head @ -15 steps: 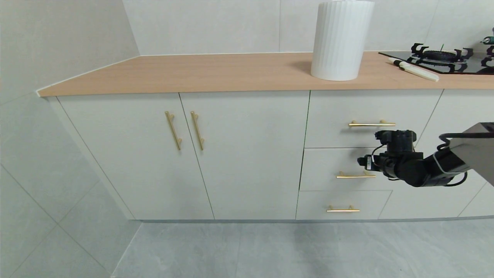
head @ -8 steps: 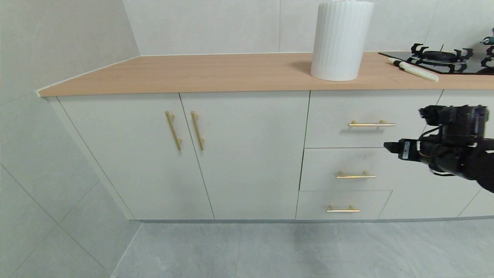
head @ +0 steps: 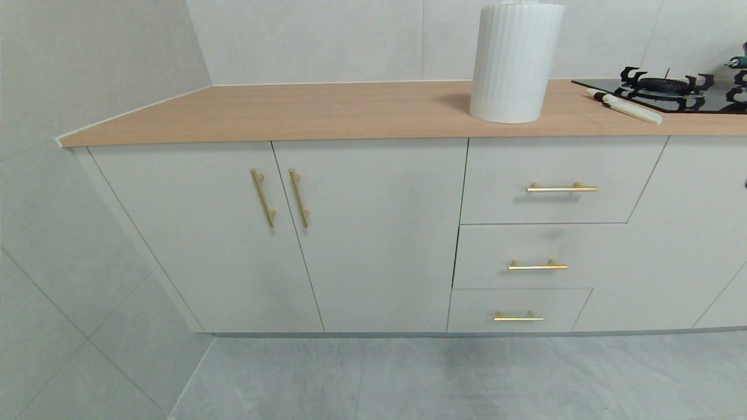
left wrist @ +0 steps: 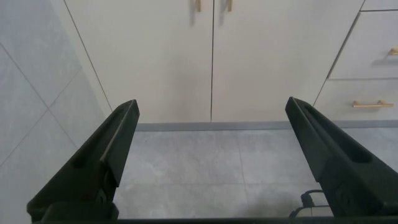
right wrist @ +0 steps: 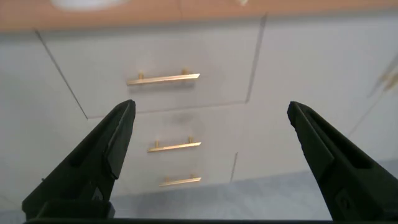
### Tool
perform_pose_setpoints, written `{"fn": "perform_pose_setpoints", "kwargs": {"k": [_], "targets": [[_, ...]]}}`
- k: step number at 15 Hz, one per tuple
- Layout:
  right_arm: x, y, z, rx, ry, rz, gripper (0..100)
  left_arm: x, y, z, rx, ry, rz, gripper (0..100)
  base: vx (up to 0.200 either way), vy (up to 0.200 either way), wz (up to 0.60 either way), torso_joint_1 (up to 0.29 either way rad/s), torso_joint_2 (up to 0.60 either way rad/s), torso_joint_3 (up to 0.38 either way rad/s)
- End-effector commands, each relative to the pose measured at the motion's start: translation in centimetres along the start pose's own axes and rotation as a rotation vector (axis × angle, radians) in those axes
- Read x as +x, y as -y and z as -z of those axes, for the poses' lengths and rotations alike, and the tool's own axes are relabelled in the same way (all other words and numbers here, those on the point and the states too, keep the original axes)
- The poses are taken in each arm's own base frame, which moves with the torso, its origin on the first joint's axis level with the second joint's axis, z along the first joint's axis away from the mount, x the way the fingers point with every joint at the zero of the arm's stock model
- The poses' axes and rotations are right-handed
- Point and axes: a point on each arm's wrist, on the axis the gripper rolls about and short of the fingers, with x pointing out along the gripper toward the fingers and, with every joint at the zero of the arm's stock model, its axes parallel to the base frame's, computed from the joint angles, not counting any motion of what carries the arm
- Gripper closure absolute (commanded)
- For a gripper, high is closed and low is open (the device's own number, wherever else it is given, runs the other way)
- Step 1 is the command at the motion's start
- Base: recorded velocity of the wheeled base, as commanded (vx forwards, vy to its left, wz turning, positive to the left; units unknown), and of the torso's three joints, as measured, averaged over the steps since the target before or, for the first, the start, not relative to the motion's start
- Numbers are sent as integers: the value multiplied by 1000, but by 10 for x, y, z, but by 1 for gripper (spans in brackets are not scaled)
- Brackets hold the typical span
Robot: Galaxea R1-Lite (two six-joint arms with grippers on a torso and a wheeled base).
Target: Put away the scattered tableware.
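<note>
Both agape: left hand (left wrist: 210,104), right hand (right wrist: 210,106) | knife (head: 624,105) well apart (on countertop (head: 292,111))

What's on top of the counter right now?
On the counter: a white ribbed container, a gas hob at the right end, and a pale knife lying along the hob's near edge. The container hides the counter strip behind it, and its inside cannot be seen.
</note>
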Motion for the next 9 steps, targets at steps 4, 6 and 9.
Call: {"fn": "perform_pose_setpoints", "kwargs": {"k": [4, 6, 9], "targets": [[-151, 32, 27, -127, 152, 50, 0, 0, 0, 0, 0, -1, 0, 0, 0, 0, 0, 0, 0, 0], [-179, 39, 49, -127, 140, 97, 0, 0, 0, 0, 0, -1, 0, 0, 0, 0, 0, 0, 0, 0], [-196, 39, 70, -127, 147, 153, 0, 0, 0, 0, 0, -1, 0, 0, 0, 0, 0, 0, 0, 0]]}}
